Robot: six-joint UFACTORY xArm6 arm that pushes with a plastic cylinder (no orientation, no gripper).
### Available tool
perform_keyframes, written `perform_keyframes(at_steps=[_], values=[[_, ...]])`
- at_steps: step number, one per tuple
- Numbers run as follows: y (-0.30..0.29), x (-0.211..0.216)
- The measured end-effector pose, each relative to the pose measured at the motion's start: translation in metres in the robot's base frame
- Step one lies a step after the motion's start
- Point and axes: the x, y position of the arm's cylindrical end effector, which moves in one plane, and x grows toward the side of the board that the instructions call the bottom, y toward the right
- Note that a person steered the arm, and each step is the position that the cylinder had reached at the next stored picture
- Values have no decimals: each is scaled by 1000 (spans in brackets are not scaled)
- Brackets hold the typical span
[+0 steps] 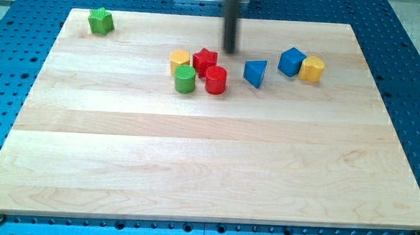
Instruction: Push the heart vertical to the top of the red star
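The red star (204,60) lies in the upper middle of the board. A yellow block (180,60) touches its left side. A second yellow block (312,68) sits far to the right, against a blue cube (291,61). The right yellow block is the heart. My tip (231,51) is just right of the red star and slightly above it, touching no block. The dark rod rises from it to the view's top.
A green cylinder (185,79) and a red cylinder (215,80) sit just below the red star. A blue triangle (255,72) lies right of them. A green star (100,20) is at the board's top left corner. The wooden board (193,167) rests on a blue perforated table.
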Motion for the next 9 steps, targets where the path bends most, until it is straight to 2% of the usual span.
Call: perform_keyframes(at_steps=[1,2,3,5,6,7,8,9], values=[[114,0],[143,111],[93,97],[89,0],[143,-13],[118,-40],[9,-38],[20,-38]])
